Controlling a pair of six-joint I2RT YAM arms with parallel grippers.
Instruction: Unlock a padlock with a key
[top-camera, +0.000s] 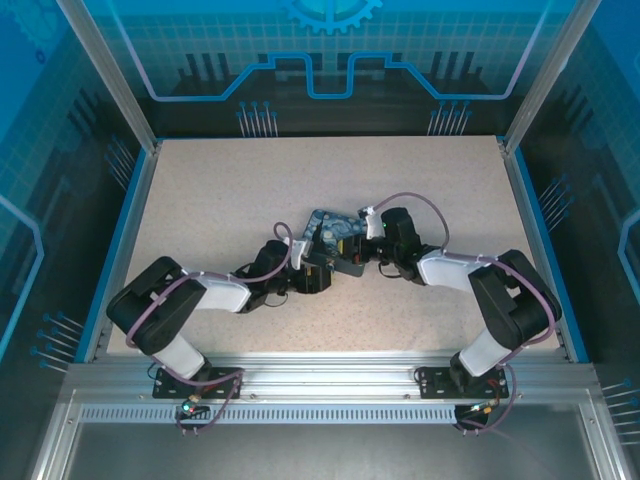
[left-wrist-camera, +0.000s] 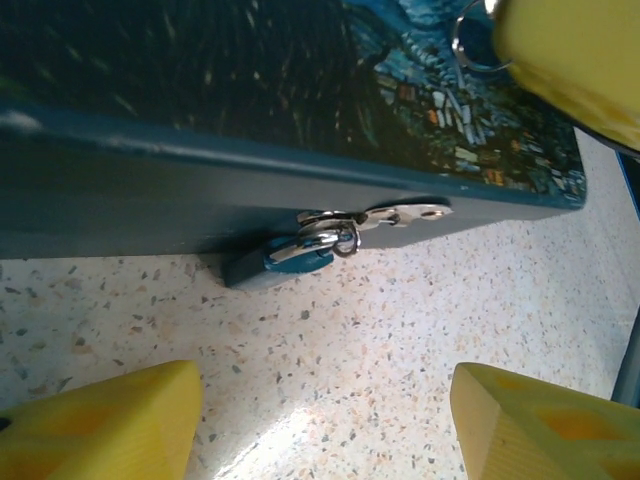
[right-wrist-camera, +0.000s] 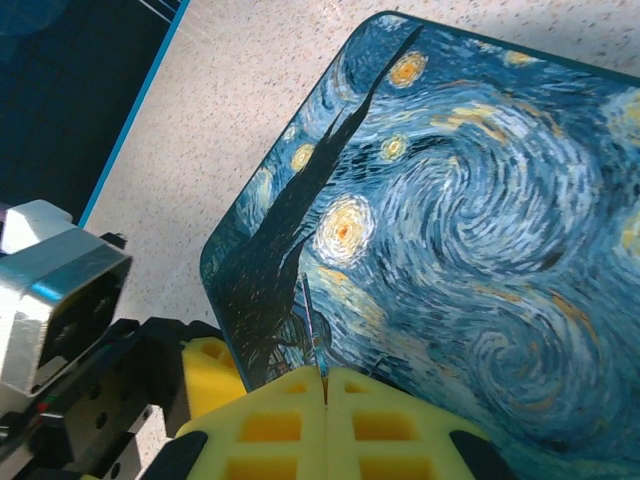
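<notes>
BOTH ARMS CLOSE ON A LOCKED BOX. At the middle of the speckled table (top-camera: 200, 200), we see the two arms bent in on the painted tin (top-camera: 332, 228), a blue box with swirling yellow stars. The padlock (left-wrist-camera: 275, 266), small and dark blue, hangs by its silvery shackle from the metal hasp (left-wrist-camera: 405, 213) on the tin's side wall. Its body is tilted and rests on the table against the foot of the box. The left gripper (left-wrist-camera: 325, 405) faces it low over the tabletop, yellow pads (left-wrist-camera: 100, 425) spread wide, with bare speckled surface between them and the lock. The right gripper (right-wrist-camera: 325, 385) is above the lid, pads pressed together on the key (right-wrist-camera: 312, 325), whose thin grey blade sticks out over the painting. From the left wrist we catch a small metal ring (left-wrist-camera: 468, 48) beside the right gripper's yellow finger. The lid's edge stands between key and padlock. Blue panels (top-camera: 330, 50) wall in the table.
</notes>
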